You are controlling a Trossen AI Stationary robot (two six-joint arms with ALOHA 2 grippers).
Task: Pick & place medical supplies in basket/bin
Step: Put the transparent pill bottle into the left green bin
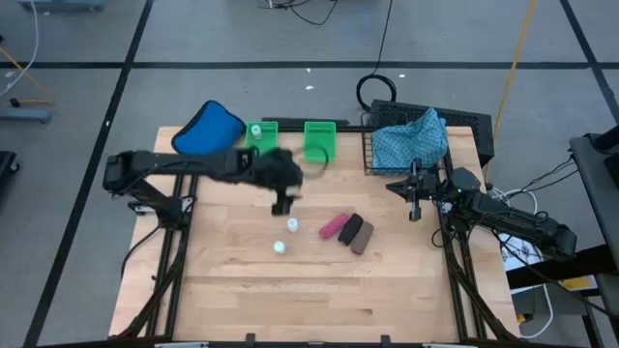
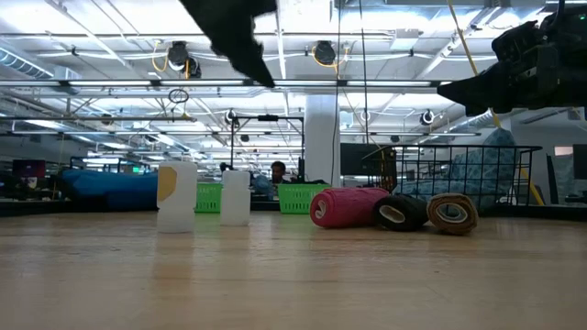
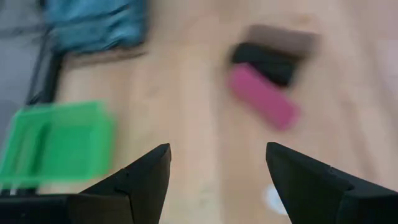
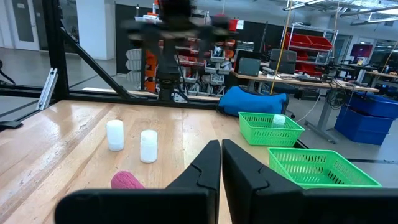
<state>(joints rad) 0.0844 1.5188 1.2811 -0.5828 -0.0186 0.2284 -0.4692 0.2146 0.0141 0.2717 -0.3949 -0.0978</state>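
Two small white bottles (image 1: 292, 225) (image 1: 280, 247) stand upright on the wooden table; they also show in the low view (image 2: 177, 197) (image 2: 236, 197). A third bottle (image 1: 255, 130) sits in the left green bin. The pink roll (image 1: 333, 226), black roll (image 1: 350, 229) and brown roll (image 1: 363, 237) lie side by side on the table. The blue-green patterned cloth (image 1: 411, 140) lies in the black wire basket (image 1: 479, 130) at the far right. My left gripper (image 1: 281, 203) hovers open just beyond the bottles (image 3: 217, 155). My right gripper (image 1: 416, 208) is shut and empty near the basket's front (image 4: 221, 149).
A solid blue pouch (image 1: 206, 129) lies at the far left. Two green plastic bins (image 1: 263, 137) (image 1: 319, 138) stand along the far edge between the pouch and the basket. The near half of the table (image 1: 309, 290) is bare wood.
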